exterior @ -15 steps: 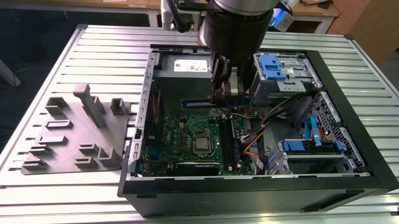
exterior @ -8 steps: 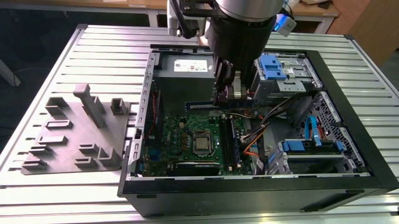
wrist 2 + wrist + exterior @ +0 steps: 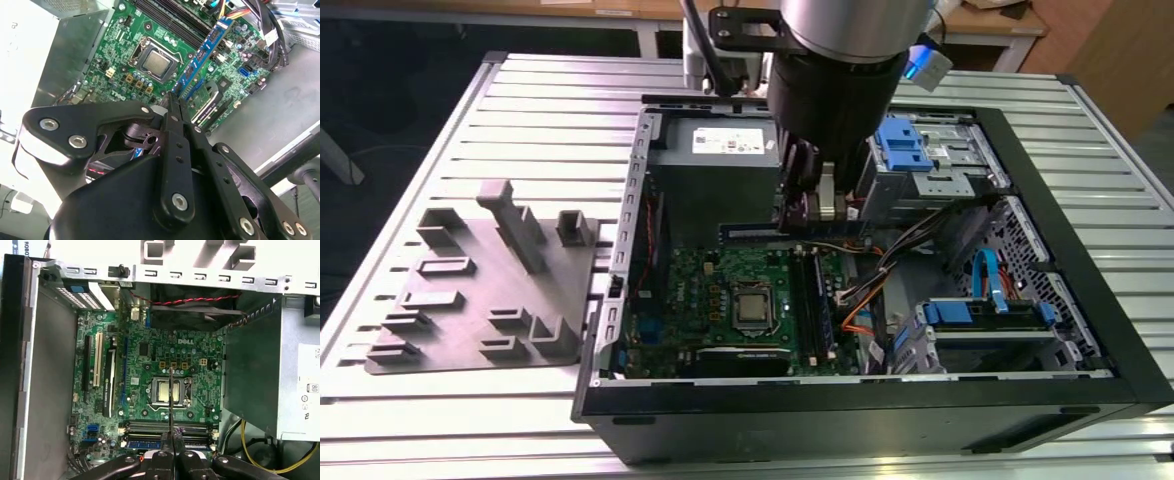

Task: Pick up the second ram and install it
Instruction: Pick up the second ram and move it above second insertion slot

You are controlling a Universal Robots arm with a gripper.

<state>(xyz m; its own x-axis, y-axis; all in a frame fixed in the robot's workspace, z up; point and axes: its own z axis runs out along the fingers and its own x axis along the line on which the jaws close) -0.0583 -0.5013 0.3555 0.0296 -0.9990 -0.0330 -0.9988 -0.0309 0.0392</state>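
My gripper [image 3: 803,222] hangs inside the open computer case [image 3: 1067,250], near the grey power-supply box [image 3: 714,170], with its fingers shut on the second ram [image 3: 205,52]. This is a thin bluish board with black chips. It juts out from the fingertips [image 3: 176,107] above the green motherboard [image 3: 125,45]. In the exterior view the ram [image 3: 761,230] lies crosswise to the long black slot strips [image 3: 811,300]. In the first wrist view it appears edge-on as a thin line [image 3: 171,390] over the processor socket [image 3: 166,391]. Another blue stick [image 3: 145,444] sits in one slot.
Blue-latched drive cages [image 3: 907,145] stand at the front end of the case on the exterior view's right. Coloured cables [image 3: 867,300] run beside the slots. A grey fixture plate [image 3: 480,290] with upright holders lies on the slatted table [image 3: 547,90], outside the case.
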